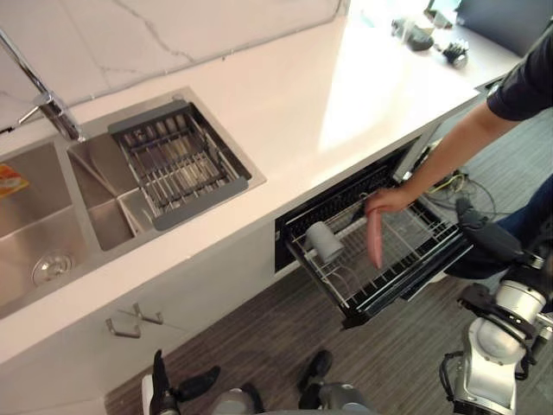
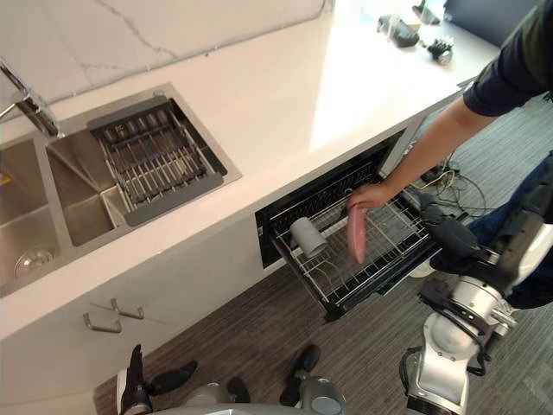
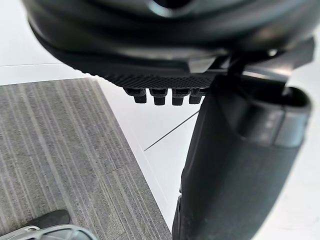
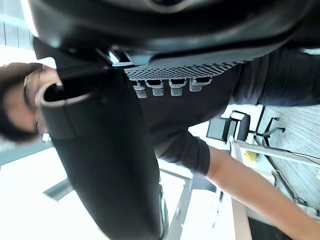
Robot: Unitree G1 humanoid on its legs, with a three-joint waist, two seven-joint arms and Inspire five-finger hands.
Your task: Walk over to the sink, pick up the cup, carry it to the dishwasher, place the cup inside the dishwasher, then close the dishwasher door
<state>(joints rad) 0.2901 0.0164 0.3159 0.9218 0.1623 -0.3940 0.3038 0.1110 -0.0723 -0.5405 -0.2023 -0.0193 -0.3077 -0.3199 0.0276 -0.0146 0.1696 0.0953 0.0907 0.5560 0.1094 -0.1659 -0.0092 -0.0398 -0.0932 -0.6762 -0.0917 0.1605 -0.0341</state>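
I am seeing a glossy bench [image 1: 328, 104], a brushed-metal sink [image 1: 26, 233], a metal-wire dishwasher rack [image 1: 423, 233], a smooth matt cup [image 1: 322, 240] and a finely streaked floor [image 1: 259, 346].

A white tabletop [image 1: 328, 95] is seen below a marbled wall [image 1: 130, 26]. A chrome faucet [image 1: 47, 99] is mounted at its back, with a grey drainer rack [image 1: 177, 164] set near it. Small dark objects [image 1: 419, 36] are left at the far end. A person's hand [image 1: 389, 201] is stretched in from the right, and a pink object [image 1: 374, 239] is held hanging from it. Metal handles [image 1: 134, 322] are fixed above a grey striped floor [image 1: 259, 346].
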